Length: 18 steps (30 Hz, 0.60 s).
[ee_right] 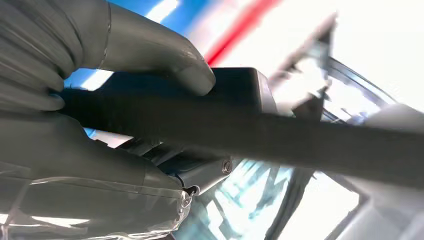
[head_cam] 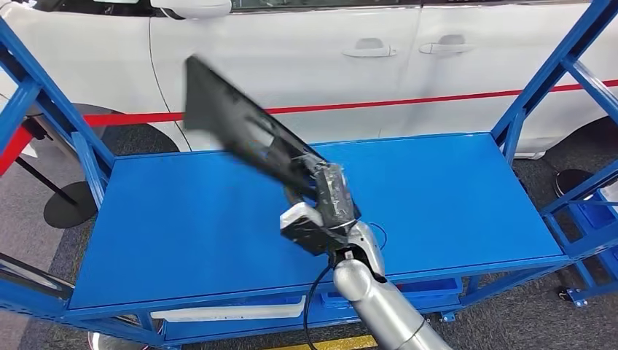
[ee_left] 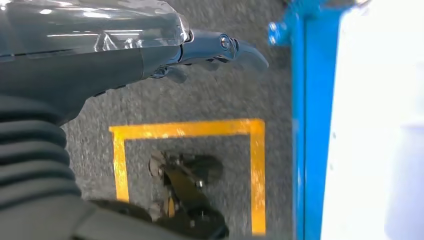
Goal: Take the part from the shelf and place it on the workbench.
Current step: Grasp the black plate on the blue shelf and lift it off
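Note:
In the head view my right hand (head_cam: 321, 210) grips one end of a long black part (head_cam: 237, 127). The part is blurred. It slants up and away to the left above the blue table top (head_cam: 175, 226), clear of the surface. In the right wrist view the thumb (ee_right: 155, 52) and the fingers (ee_right: 90, 172) clamp the black part (ee_right: 290, 137) from both sides. My left hand (ee_left: 150, 47) hangs over the grey floor with its dark fingers (ee_left: 240, 49) stretched out and nothing in them.
A white car (head_cam: 350, 65) with a red barrier belt in front of it stands right behind the table. Blue frame posts (head_cam: 543, 80) rise at both ends of the table, and a lower tier (head_cam: 233, 310) lies under it. Yellow floor tape (ee_left: 257, 170) runs beside a blue frame leg (ee_left: 300, 125).

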### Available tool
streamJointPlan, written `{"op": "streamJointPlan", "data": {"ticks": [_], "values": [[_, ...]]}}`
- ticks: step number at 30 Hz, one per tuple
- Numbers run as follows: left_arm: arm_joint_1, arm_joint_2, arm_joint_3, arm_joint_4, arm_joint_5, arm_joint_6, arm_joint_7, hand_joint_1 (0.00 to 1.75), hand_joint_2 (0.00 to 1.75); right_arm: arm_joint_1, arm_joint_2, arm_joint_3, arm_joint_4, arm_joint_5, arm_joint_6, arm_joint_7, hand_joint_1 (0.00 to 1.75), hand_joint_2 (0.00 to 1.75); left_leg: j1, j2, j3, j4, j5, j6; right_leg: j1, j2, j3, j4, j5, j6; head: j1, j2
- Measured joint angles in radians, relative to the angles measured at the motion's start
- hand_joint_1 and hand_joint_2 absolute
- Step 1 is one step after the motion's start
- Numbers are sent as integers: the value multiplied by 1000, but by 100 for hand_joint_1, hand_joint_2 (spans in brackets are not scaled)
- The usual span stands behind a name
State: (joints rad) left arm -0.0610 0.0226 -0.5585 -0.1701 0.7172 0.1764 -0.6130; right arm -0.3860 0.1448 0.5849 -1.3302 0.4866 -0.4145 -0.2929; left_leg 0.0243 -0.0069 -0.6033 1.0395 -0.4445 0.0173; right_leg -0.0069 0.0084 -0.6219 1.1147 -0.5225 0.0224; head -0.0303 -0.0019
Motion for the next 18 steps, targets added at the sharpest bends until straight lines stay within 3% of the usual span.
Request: {"op": "streamJointPlan", "data": {"ticks": [2,3,4,5,8,10,13,15,18], "values": [[4,0,5,2,11,16,4,0,175,58,-12,-28,-125,-216,7,-72,175,175,-1,-1,-1,0,-1,6,0,-2,-65,133,-63,6,1,0],[7,0,7,2,15,23,7,0,175,88,-18,-43,-185,-309,9,-107,175,175,-3,-2,-2,0,-1,6,-1,-2,-94,187,-80,7,1,0],[9,0,9,3,18,29,10,0,175,114,-22,-55,-236,-372,9,-133,175,175,-4,-2,-2,0,-2,7,0,-2,-107,207,-77,6,1,0],[11,0,11,3,19,34,12,0,175,135,-26,-66,-283,-414,9,-151,175,175,-5,-2,-1,0,-2,7,0,-3,-100,187,-54,3,1,0],[9,-1,16,4,23,44,17,0,175,175,-33,-89,-388,-470,6,-183,175,175,-9,-1,2,1,-3,3,7,-3,-7,-15,46,-16,1,0],[8,-2,21,4,31,51,18,0,175,208,-35,-96,-452,-532,7,-220,175,175,-11,-1,2,0,-1,-4,13,-4,22,-78,65,-22,1,0],[12,-4,26,4,41,61,16,0,175,282,-43,-109,-548,-614,41,-288,175,175,-14,-2,2,-2,-4,-18,10,-8,22,-90,75,-31,2,0],[15,-4,29,5,49,65,18,0,175,344,-54,-115,-608,-613,80,-344,175,175,-16,-1,-14,48,-53,-25,2,-13,22,-103,86,-44,0,0],[17,-4,32,7,59,69,27,0,175,436,-70,-115,-675,-552,115,-394,175,175,-12,1,-69,225,-164,-32,5,-17,11,-101,94,-51,-2,0]]}}
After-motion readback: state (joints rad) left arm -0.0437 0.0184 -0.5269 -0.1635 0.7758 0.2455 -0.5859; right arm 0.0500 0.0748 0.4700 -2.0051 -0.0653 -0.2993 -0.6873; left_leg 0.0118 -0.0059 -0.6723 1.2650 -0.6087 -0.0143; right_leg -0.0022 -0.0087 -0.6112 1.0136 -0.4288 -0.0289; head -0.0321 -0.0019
